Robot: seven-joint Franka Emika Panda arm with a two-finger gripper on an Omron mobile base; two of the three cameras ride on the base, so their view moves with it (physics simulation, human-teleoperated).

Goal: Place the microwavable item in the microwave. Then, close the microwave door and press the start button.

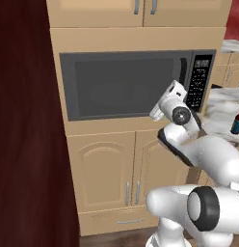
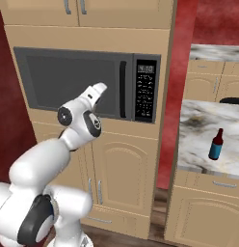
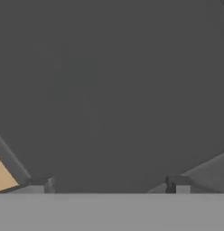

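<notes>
Gripper point(image 3: 109, 185) spread wide — tips close against shut microwave door point(image 1: 124, 86), beside its handle point(image 2: 123, 89).

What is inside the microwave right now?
Cannot tell: the microwave door is shut and its dark window reveals nothing of the interior. The end effector sits close against the door. No cup visible.

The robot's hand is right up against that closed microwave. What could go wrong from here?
The door looks shut, and the gripper, fingers apart, faces its dark window close up. Pushing further may only jam the hand against the glass. The start button sits on the keypad to the right, past the handle, which the hand could snag sliding over. Only a bottle stands on the counter; whether the cup got inside can't be told.
</notes>
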